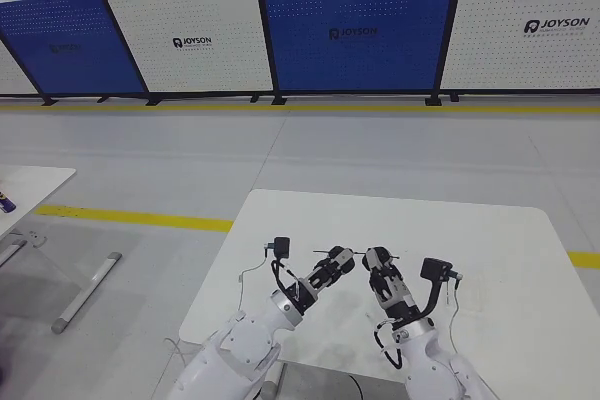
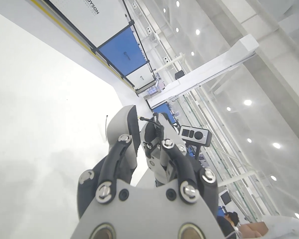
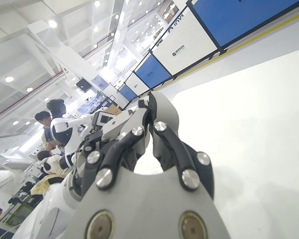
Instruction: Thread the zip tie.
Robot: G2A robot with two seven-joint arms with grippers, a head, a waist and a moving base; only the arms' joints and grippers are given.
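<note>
Zip tie (image 3: 141,104), black, is sitting in the right gripper (image 3: 147,101), whose two fingers are pressing together on it. Its blocky end is sticking out just past the fingertips, and the strap is running back down between the pads. From the left wrist view, a short black length of it (image 2: 147,120) is poking sideways out of that gripper. It is pointing across towards the grey finger (image 2: 124,125) of the left gripper (image 2: 146,111). Its long axis is lying roughly along the line between the two grippers. In the top view it is too thin to trace with any certainty.

The left gripper is standing with its fingers spread apart and is holding nothing. The right gripper's tip is showing in the gap between those fingers. In the top view both are hanging over the white table (image 1: 480,230) in the lower centre of the frame. The left gripper (image 1: 338,263) is angling up and to the right, and the right gripper (image 1: 377,260) is angling up and to the left. Their tips are facing each other closely, with a small gap between them.

A second zip tie (image 2: 106,128), thin and dark, is lying flat on the table beyond the left gripper, well apart from both sets of fingers.
</note>
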